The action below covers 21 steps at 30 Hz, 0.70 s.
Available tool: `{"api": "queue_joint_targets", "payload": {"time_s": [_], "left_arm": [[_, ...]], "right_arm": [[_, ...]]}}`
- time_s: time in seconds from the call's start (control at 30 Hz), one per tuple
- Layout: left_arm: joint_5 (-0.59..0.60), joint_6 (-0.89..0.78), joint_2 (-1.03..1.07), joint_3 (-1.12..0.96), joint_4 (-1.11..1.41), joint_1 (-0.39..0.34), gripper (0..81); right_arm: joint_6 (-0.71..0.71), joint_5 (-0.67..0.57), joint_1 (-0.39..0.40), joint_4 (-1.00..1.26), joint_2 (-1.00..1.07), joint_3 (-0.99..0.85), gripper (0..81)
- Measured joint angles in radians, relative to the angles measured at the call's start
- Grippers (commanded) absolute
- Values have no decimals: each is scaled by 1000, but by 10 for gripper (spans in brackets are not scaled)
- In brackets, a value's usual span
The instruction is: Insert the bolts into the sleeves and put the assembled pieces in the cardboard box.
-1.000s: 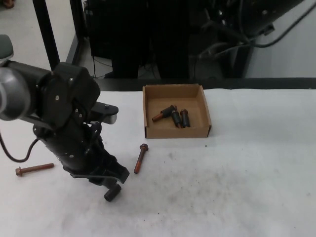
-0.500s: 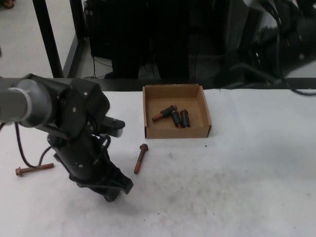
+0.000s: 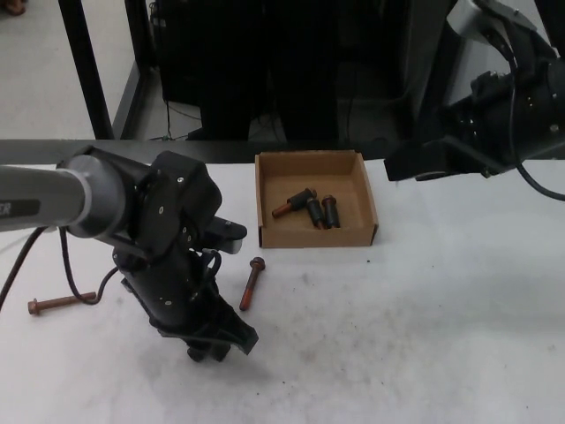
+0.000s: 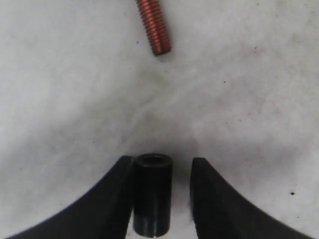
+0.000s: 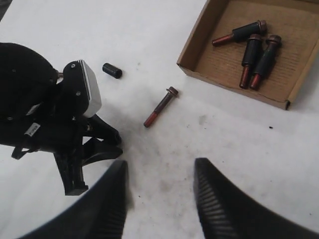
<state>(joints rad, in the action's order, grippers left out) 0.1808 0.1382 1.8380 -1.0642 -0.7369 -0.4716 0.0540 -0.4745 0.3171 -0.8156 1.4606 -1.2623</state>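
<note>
Sleeve (image 4: 153, 196) (short, black, hollow), inside spread left gripper (image 4: 163, 163), right gripper (image 5: 160, 165) spread too

The bench cover (image 3: 441, 309) is white, marked with grey smudges and dark specks. The cardboard box (image 3: 315, 236) is plain brown. The assembled pieces (image 5: 251, 50) show black over copper-red. The centre bolt (image 3: 251, 284) and the left bolt (image 3: 60, 303) are copper-red, with a finely ribbed thread. The sleeve (image 4: 152, 194) is black. The left gripper (image 4: 162, 160) is black. The right gripper (image 5: 160, 164) is black with fine ridges.
</note>
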Motion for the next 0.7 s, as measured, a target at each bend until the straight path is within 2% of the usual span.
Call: {"api": "queue_joint_targets", "payload": {"time_s": [0.07,0.13,0.17,0.2,0.23,0.43,0.7], "left_arm": [[0,-12,7,-5,-7,0,325],[0,-21,11,-5,-7,0,207],[0,-21,12,-5,-7,0,100],[-3,-26,11,-5,-9,0,27],[-2,-30,11,-8,-12,0,3],[8,-35,11,-8,-17,0,8],[120,-128,-54,34,-8,1,8]], "right_arm": [[3,-4,0,0,-6,0,402],[19,-7,0,0,-12,0,402],[33,-12,2,0,-14,0,398],[44,-19,2,0,-15,0,382],[51,-22,6,0,-16,0,365],[42,-24,69,-56,-17,0,221],[30,-25,179,-74,-17,11,217]]}}
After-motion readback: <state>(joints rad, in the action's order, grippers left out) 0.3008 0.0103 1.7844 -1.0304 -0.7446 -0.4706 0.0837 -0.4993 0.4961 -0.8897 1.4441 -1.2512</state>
